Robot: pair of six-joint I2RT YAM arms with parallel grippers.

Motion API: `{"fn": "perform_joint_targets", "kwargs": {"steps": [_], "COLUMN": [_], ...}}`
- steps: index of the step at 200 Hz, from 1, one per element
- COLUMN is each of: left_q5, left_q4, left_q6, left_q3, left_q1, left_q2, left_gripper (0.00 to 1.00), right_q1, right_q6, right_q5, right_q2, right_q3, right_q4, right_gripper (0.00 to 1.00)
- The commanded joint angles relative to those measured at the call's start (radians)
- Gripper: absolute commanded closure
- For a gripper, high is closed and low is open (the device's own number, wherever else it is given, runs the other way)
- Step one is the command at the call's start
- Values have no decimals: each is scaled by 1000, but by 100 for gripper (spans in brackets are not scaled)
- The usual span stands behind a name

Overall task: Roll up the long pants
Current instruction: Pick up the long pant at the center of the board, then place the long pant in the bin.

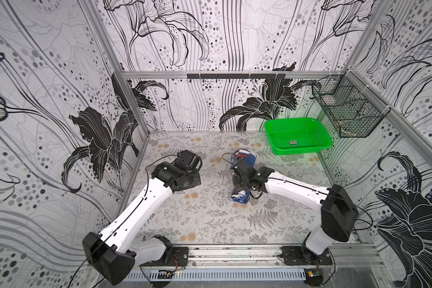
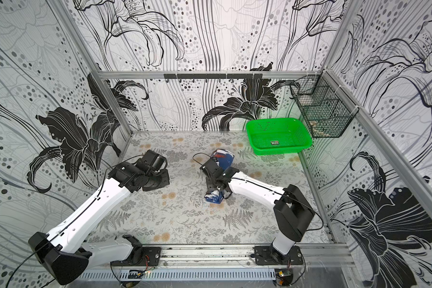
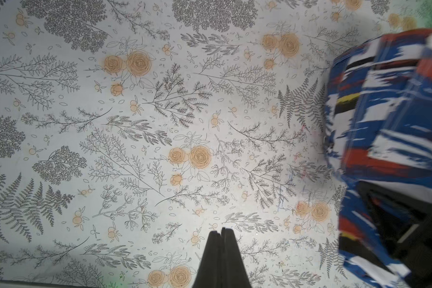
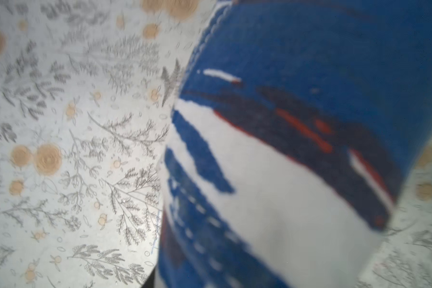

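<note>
The long pants point(image 1: 244, 156) are held up as a tight roll, blue, white and red, above the middle of the table in both top views point(image 2: 222, 157). My right gripper point(image 1: 240, 180) comes down across the roll's middle and is shut on it; both ends stick out past the wrist. In the right wrist view the fabric point(image 4: 284, 149) fills most of the picture and hides the fingers. My left gripper point(image 3: 221, 230) is shut on nothing and hangs over bare table, left of the roll point(image 3: 389, 119). Its wrist point(image 1: 182, 172) sits at the table's left side.
A green plastic basket point(image 1: 302, 149) stands at the back right of the table, holding only a small label. A black wire basket point(image 1: 349, 112) hangs on the right wall above it. Patterned walls close the table on three sides.
</note>
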Motion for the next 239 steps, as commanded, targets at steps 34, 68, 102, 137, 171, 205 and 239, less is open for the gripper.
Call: {"fn": "perform_joint_targets", "kwargs": {"steps": [34, 68, 102, 137, 171, 205, 239], "left_q5": [32, 46, 56, 65, 71, 83, 106], "left_q4": [21, 46, 54, 61, 62, 66, 94], "left_q6": [-21, -26, -33, -31, -33, -41, -48], "left_q3": [-48, -77, -100, -117, -130, -151, -175], "left_q1": [3, 4, 3, 4, 3, 3, 2], "left_q2": [-42, -62, -64, -64, -71, -82, -102], "left_gripper": [100, 100, 100, 100, 100, 100, 100], "right_q1": [-204, -374, -491, -567, -666, -740, -798], "right_q6": [34, 110, 144, 131, 175, 214, 193], "right_q5": [138, 68, 63, 64, -11, -14, -73], "right_q2": [-134, -137, -97, -13, 98, 173, 266], "right_q3": [41, 72, 143, 260, 305, 308, 365], "right_q4": [144, 226, 263, 264, 344, 450, 523], "right_gripper": [100, 100, 100, 100, 100, 100, 100]}}
